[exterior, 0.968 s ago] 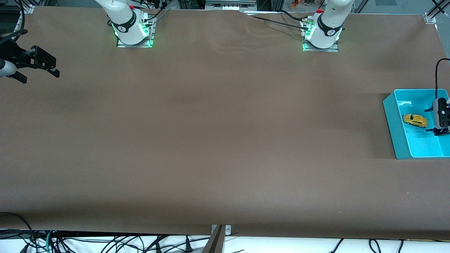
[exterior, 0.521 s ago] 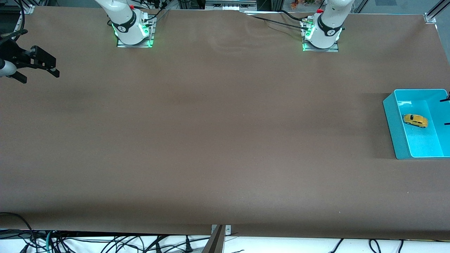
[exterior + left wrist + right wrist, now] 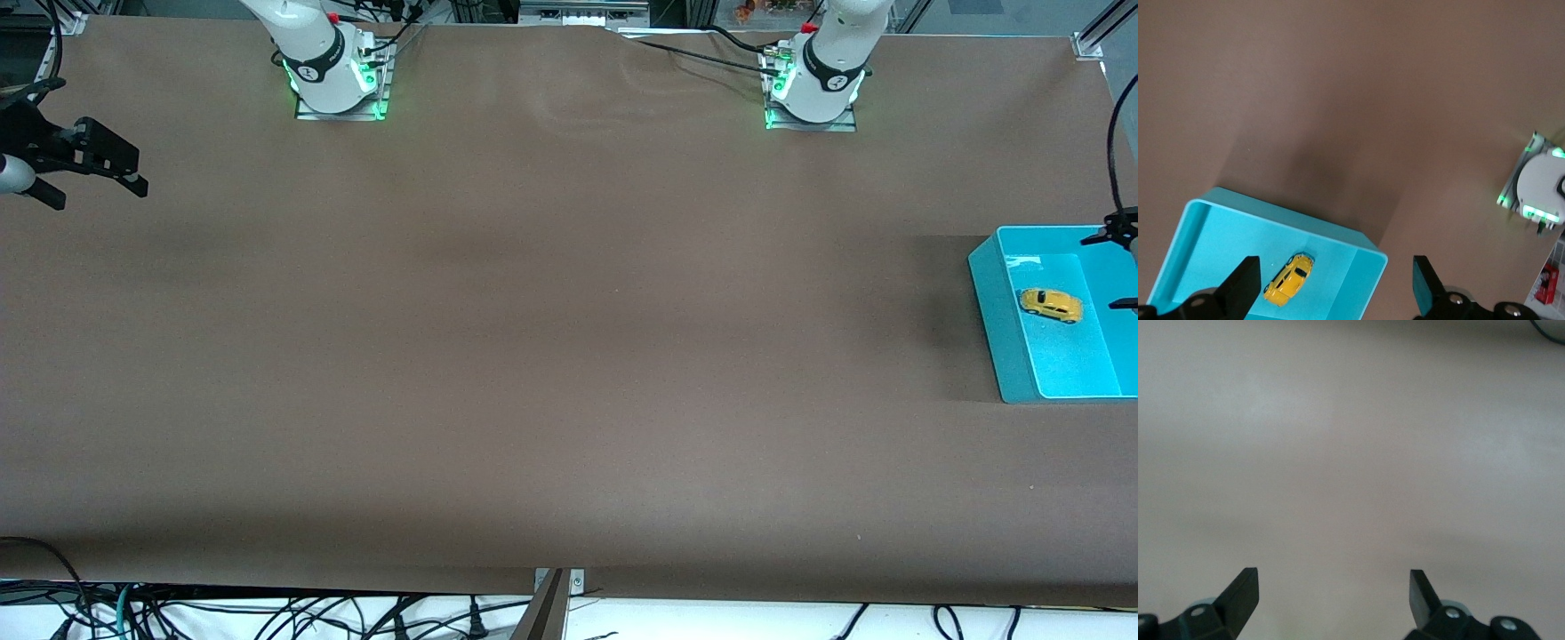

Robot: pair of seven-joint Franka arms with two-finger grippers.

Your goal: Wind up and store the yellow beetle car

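Yellow beetle car [image 3: 1050,305]: we see it on its wheels on the floor of the turquoise bin, at the right edge of the front view, nothing touching it. In the left wrist view the car [image 3: 1289,279] sits low in the frame, inside the bin.

Turquoise bin [image 3: 989,309]: we find it on the brown table at the left arm's end, cut off by the right edge of the front view; its rim [image 3: 1291,215] also shows in the left wrist view.

Left gripper [image 3: 1122,271]: we see only its dark fingertips poking in at the right edge of the front view, over the bin. In its own wrist view the left gripper [image 3: 1335,293] has its fingers spread wide with nothing between them.

Right gripper [image 3: 98,188]: we see it at the upper left of the front view, over the table's edge at the right arm's end, waiting. Its wrist view shows the right gripper [image 3: 1333,597] with fingers wide apart and empty, over bare table.

Brown table [image 3: 551,338]: it fills most of the front view.
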